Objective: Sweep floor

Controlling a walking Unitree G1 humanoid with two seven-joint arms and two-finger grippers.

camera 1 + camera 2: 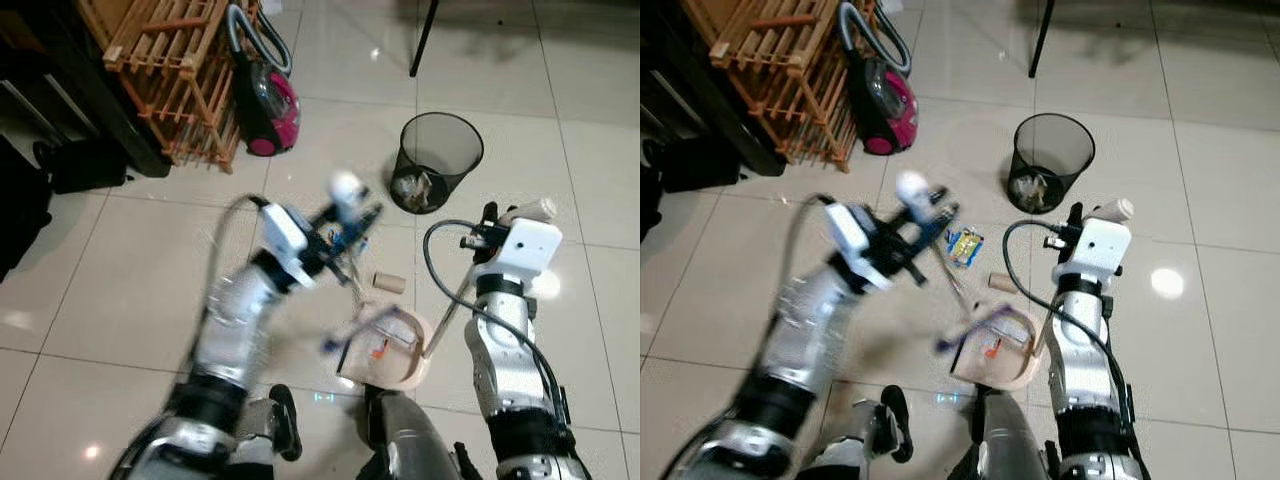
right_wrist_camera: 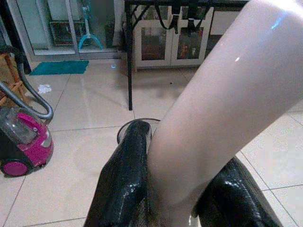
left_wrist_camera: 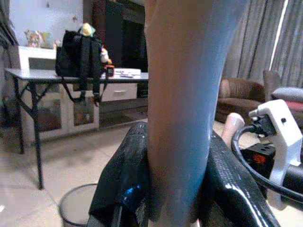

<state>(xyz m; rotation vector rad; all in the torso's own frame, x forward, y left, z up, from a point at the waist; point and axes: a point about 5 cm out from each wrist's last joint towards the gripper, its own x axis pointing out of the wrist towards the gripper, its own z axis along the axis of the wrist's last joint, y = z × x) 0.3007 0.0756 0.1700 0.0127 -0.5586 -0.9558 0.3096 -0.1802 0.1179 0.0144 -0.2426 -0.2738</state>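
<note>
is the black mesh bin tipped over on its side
No, the black mesh bin stands upright on the tiled floor, its open rim facing up with some crumpled trash visible at the bottom.

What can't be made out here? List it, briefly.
- Broom head: blurred by motion in both eye views.
- Scraps inside the dustpan: too small to identify.
- Contents of the mesh bin: too small to tell.
- Small blue packet on the floor: print unreadable.
- Left wrist view: the handle blocks the floor ahead.
</note>
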